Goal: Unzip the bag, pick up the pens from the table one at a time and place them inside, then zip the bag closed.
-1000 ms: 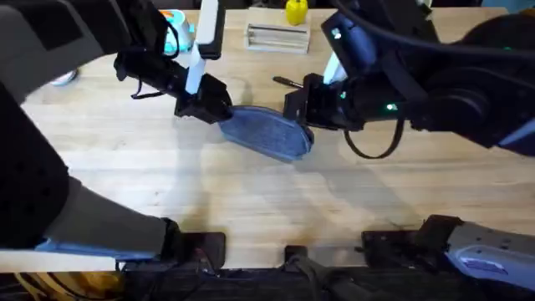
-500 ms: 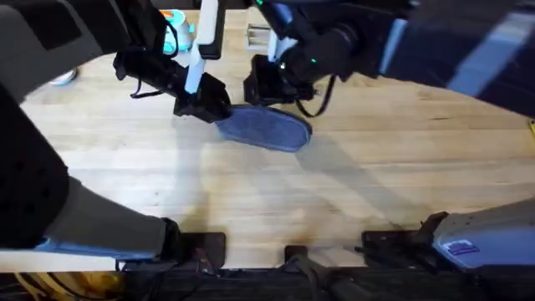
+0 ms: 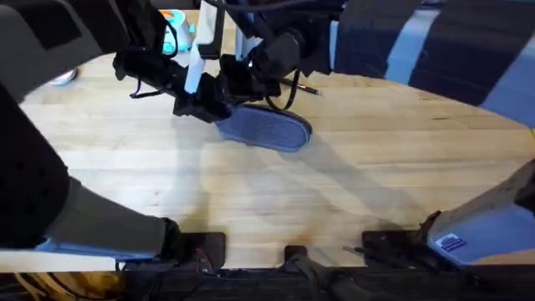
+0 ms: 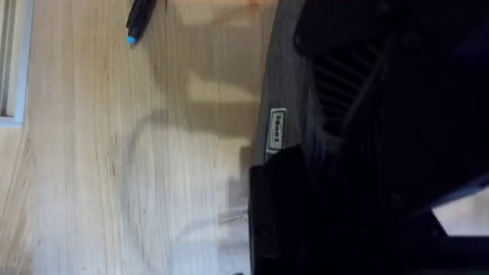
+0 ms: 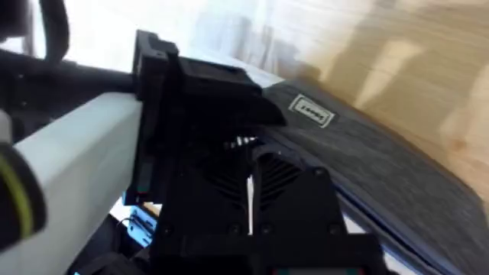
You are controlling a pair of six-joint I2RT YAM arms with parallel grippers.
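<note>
The blue-grey bag (image 3: pixel 266 130) lies on the wooden table (image 3: pixel 351 184), left of centre. My left gripper (image 3: pixel 207 109) is at the bag's left end, shut on the fabric. My right gripper (image 3: pixel 238 90) has come right up against it, over that same end. In the right wrist view its fingers (image 5: pixel 269 183) stand nearly together with the small silver pull (image 5: pixel 244 141) at their tips, on the bag (image 5: pixel 382 160). The left wrist view shows the bag's label (image 4: pixel 276 131). A thin dark pen (image 3: pixel 306 89) lies behind the bag; a dark pen with a blue tip (image 4: pixel 140 15) is on the wood.
A teal and orange item (image 3: pixel 174 22) sits at the table's back edge behind the left arm, and a pale object (image 3: pixel 60 79) lies at the far left. A white tray edge (image 4: pixel 9 61) shows in the left wrist view. Bare wood spreads in front of the bag.
My right gripper has travelled leftward along the bag, from its right end to its left end beside the left gripper. The left gripper and the bag have barely moved.
</note>
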